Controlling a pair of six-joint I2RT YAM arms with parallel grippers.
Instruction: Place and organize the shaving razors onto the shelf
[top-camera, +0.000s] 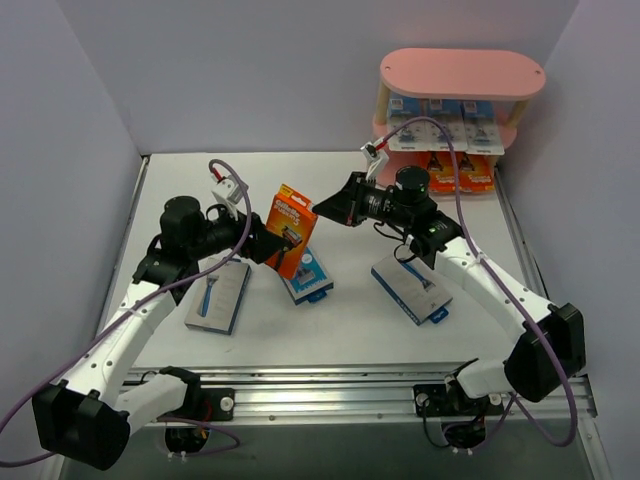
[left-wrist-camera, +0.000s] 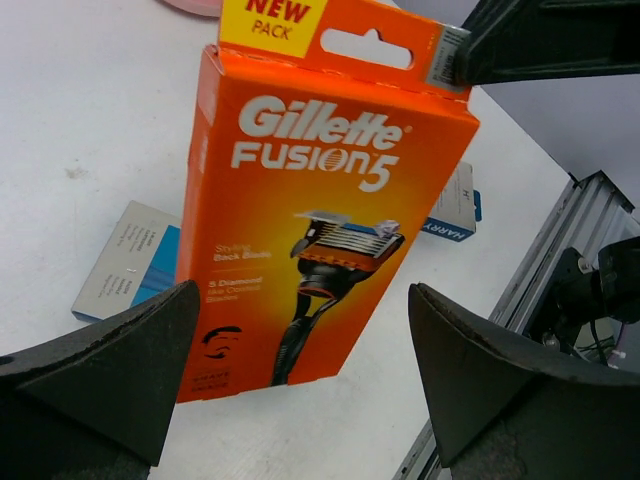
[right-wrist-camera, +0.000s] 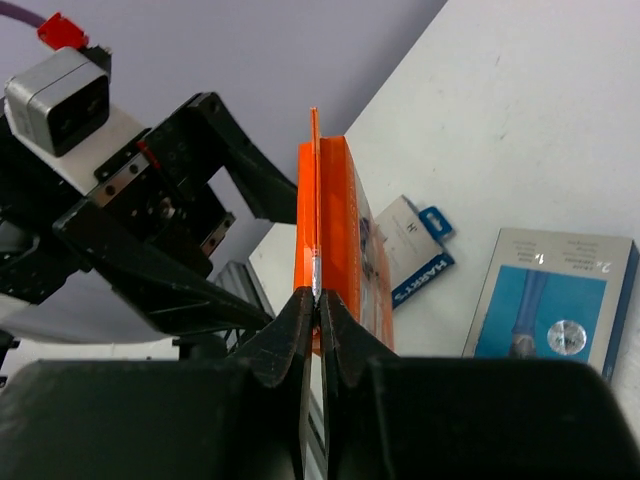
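Observation:
An orange Gillette Fusion5 razor box (top-camera: 291, 228) stands upright above the table between the two arms. My right gripper (right-wrist-camera: 316, 295) is shut on the thin hang tab at the box's top edge; in the left wrist view its dark fingers (left-wrist-camera: 540, 40) pinch the tab's corner. My left gripper (left-wrist-camera: 305, 290) is open, a finger either side of the box's lower end (left-wrist-camera: 300, 250), with no visible grip. The pink shelf (top-camera: 462, 72) stands at the back right, with white-blue blister cards (top-camera: 440, 135) on its middle board and orange boxes (top-camera: 455, 175) below.
Three more packs lie flat on the white table: a blue-grey box (top-camera: 218, 297) at the left, a blue Harry's pack (top-camera: 307, 277) under the lifted box, and another blue-grey box (top-camera: 411, 288) beneath the right arm. Grey walls enclose the table; a metal rail (top-camera: 330, 385) runs along its near edge.

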